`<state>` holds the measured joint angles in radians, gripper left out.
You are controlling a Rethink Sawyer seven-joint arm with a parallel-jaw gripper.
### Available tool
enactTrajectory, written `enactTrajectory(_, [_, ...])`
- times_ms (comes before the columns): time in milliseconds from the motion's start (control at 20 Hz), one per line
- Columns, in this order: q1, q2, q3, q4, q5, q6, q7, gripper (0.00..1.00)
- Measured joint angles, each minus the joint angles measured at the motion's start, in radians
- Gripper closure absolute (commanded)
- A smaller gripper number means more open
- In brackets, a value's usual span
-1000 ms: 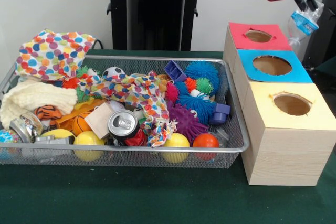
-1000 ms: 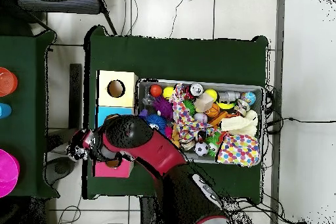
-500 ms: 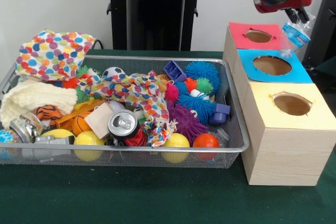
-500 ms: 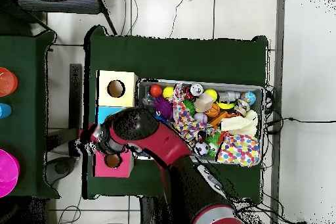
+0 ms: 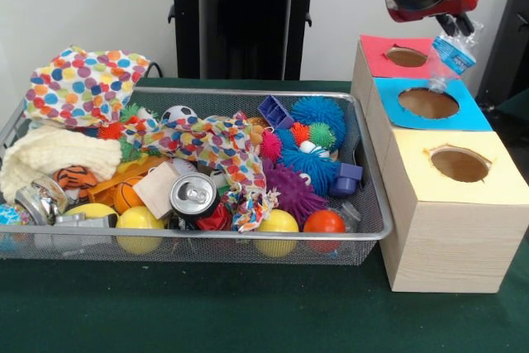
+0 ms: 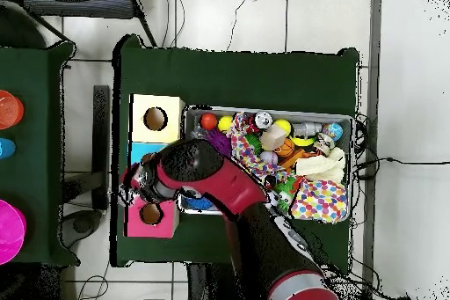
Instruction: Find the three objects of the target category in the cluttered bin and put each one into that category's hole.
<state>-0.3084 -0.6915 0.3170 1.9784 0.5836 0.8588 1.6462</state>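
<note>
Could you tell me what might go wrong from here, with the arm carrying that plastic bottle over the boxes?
1. The claw pinches the plastic bottle only near its top; the bottle hangs tilted and could slip out.
2. The bottle hangs beside the blue-topped box hole's rim, near the red-topped box. Released now, it may hit the edge or enter the wrong hole.
3. The bottle looks long compared with the hole; entering tilted, it might jam.

Arm reaches over the blue-topped box (mostly hidden under it), between the yellow-topped box and pink-topped box, with the wire bin of toys just beside, all on green table.
</note>
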Motion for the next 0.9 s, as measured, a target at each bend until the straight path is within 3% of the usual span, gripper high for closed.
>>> enactTrajectory(800, [-0.014, 0.013, -0.023, -0.029, 0.0, 0.0, 0.0, 1.0])
enactTrajectory(850, [-0.014, 0.013, -0.023, -0.029, -0.001, 0.0, 0.0, 0.0])
enactTrajectory(900, [-0.014, 0.013, -0.023, -0.03, -0.001, 0.0, 0.0, 0.0])
